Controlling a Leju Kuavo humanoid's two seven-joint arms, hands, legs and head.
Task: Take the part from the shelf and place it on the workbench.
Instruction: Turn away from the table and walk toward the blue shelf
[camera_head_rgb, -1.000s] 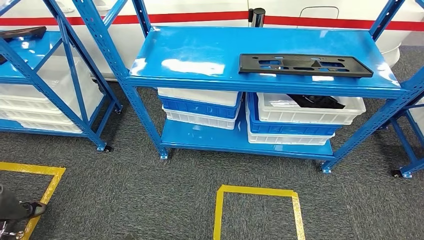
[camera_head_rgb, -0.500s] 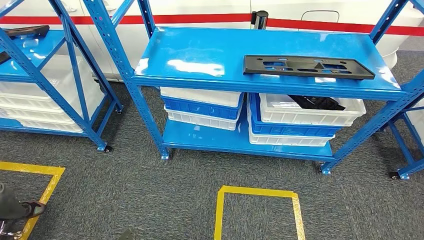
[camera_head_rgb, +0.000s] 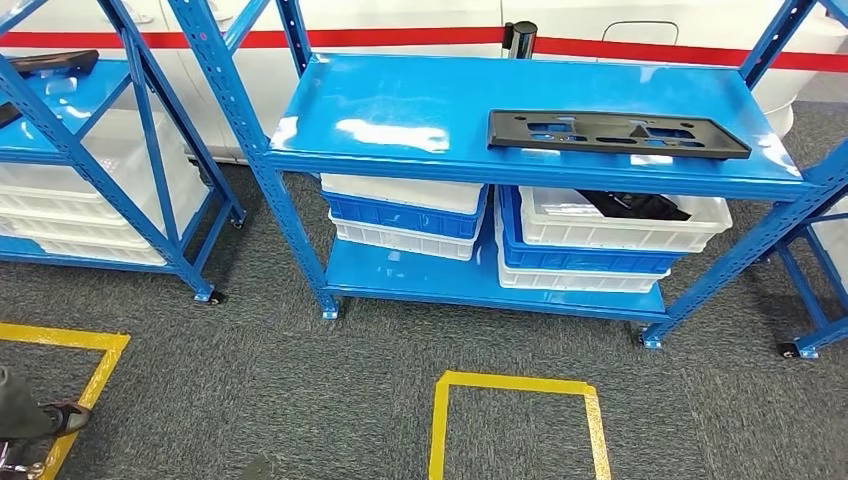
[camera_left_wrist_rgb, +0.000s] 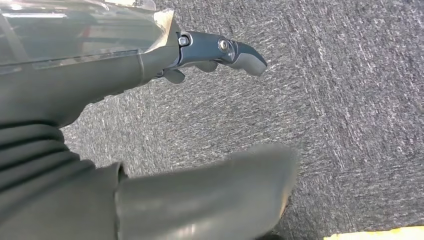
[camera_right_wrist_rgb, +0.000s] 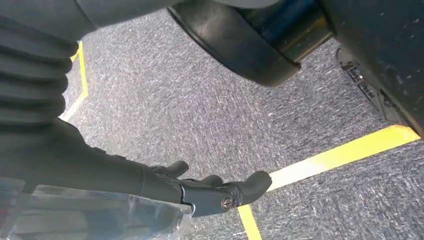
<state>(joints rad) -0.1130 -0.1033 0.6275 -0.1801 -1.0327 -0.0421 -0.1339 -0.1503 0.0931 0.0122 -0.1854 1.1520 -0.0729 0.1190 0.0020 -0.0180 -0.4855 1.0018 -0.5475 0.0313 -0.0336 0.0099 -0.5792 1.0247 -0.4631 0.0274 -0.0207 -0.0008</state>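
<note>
The left robot hand (camera_left_wrist_rgb: 150, 150) hangs over grey carpet (camera_left_wrist_rgb: 350, 100), holding nothing: its thick grey thumb, blurred and close to the lens, lies well apart from the darker fingers (camera_left_wrist_rgb: 235, 52), which reach straight out. The ribbed cover at the wrist blocks much of what lies behind it. The right robot hand (camera_right_wrist_rgb: 150, 180) is likewise released, its dark fingers (camera_right_wrist_rgb: 250, 185) loosely spread above the carpet and a strip of yellow floor tape (camera_right_wrist_rgb: 340, 155); part of the palm sits behind a clear, glossy plate.

In the head view, a blue metal shelf (camera_head_rgb: 400, 100) with perforated uprights stands ahead. The part (camera_head_rgb: 618, 133), a long flat black plastic panel with several cut-out openings, lies flat on the right portion of the top level, near the front edge. On the lower level sit stacked plastic crates: on the left a white crate (camera_head_rgb: 400, 192) over a blue one, with another white below; on the right a white crate (camera_head_rgb: 620, 225) holding a dark object (camera_head_rgb: 632, 204), its shape hard to make out under the shelf board. A second blue shelf (camera_head_rgb: 60, 120), cut off by the frame, carries another black piece (camera_head_rgb: 50, 62) and white crates. A yellow tape square (camera_head_rgb: 515, 385) marks the carpet in front. At the lower left edge a person's shoe (camera_head_rgb: 65, 417) shows, mostly cut off.
</note>
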